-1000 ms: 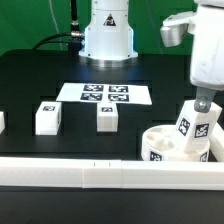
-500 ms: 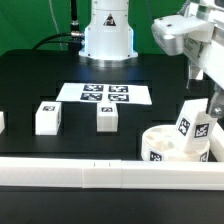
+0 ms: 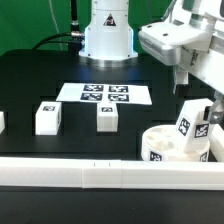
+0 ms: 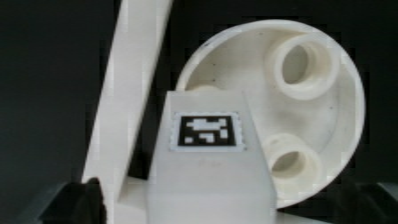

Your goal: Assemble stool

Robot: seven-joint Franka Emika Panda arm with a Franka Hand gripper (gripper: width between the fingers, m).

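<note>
The round white seat disc point(image 3: 168, 147) lies at the exterior view's right, by the front rail. One tagged leg block point(image 3: 195, 123) stands in it, leaning slightly. My gripper point(image 3: 197, 92) hangs just above that leg's top, jaws spread and holding nothing. Two more leg blocks point(image 3: 47, 117) point(image 3: 107, 118) stand loose on the black table. In the wrist view the tagged leg point(image 4: 210, 150) fills the near middle with the seat disc point(image 4: 311, 110) and two of its round holes behind it. A dark finger point(image 4: 71, 200) shows apart from the leg.
The marker board point(image 3: 105, 94) lies mid-table before the robot base point(image 3: 108, 35). A long white rail point(image 3: 90, 176) runs along the front and shows in the wrist view point(image 4: 125, 90). A white piece point(image 3: 1, 122) is cut off at the exterior view's left edge.
The gripper has stayed open over the leg in the seat disc, and the hand has sunk slightly and turned. The leg stays in place.
</note>
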